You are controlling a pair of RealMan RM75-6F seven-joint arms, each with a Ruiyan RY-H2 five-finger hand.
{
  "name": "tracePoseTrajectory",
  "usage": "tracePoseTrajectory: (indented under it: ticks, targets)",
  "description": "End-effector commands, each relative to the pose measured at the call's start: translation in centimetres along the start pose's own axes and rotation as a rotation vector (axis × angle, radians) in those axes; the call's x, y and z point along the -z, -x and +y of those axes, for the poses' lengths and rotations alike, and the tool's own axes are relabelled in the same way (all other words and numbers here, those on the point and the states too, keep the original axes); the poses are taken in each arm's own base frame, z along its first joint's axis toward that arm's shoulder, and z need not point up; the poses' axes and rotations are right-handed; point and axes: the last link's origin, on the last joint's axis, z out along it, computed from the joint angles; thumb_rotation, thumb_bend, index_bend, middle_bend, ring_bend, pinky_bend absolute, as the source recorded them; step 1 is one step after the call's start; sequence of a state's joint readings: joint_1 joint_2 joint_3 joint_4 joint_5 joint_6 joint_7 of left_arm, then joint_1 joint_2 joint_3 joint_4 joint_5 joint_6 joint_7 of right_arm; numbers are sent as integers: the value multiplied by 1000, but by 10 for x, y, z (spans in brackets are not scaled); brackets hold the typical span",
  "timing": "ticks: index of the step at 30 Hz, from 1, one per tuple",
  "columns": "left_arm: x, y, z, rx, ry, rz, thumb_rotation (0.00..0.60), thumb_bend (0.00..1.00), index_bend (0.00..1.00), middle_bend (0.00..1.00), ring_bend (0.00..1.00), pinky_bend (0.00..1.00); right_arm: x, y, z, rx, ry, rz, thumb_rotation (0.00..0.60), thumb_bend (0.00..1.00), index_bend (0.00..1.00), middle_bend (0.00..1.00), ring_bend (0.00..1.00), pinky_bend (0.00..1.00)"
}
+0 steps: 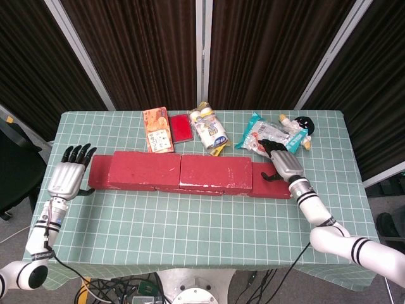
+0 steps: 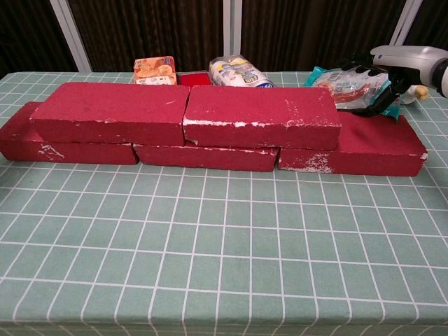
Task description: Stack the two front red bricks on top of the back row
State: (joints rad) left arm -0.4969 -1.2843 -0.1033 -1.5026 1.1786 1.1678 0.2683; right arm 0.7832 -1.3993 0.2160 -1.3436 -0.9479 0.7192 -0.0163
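Two red bricks, a left one [image 1: 144, 170] [image 2: 112, 112] and a right one [image 1: 216, 171] [image 2: 259, 115], lie side by side on top of a row of three red bricks. Of the lower row I see the left end [image 1: 98, 175] [image 2: 21, 136], the middle front [image 2: 206, 155] and the right brick [image 1: 273, 182] [image 2: 364, 147]. My left hand [image 1: 67, 173] hangs open, fingers spread, just left of the row, touching nothing; the chest view does not show it. My right hand [image 1: 283, 163] [image 2: 393, 61] is open over the right lower brick, thumb down at its top face.
Behind the bricks lie an orange snack pack [image 1: 158, 130], a red box [image 1: 181, 128], a bag of small bottles [image 1: 209, 130] and a teal snack bag [image 1: 269, 136] [image 2: 364, 82]. A small toy [image 1: 299, 124] sits at the back right. Green checked cloth [image 1: 202, 221] covers the table.
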Motion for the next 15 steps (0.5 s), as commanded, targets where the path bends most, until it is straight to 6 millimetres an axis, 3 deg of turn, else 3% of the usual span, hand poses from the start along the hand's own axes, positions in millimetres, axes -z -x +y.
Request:
tracePoseTrajectory:
  ticks: [1, 15]
  targets:
    - [0, -1, -4, 4, -6, 0, 600, 30, 26, 0, 0, 0, -5, 1, -8, -1, -6, 8, 600, 222, 0, 0, 0, 0]
    - [-4, 1, -6, -2, -1, -9, 600, 30, 26, 0, 0, 0, -9, 7, -26, -46, -16, 8, 600, 180, 0, 0, 0, 0]
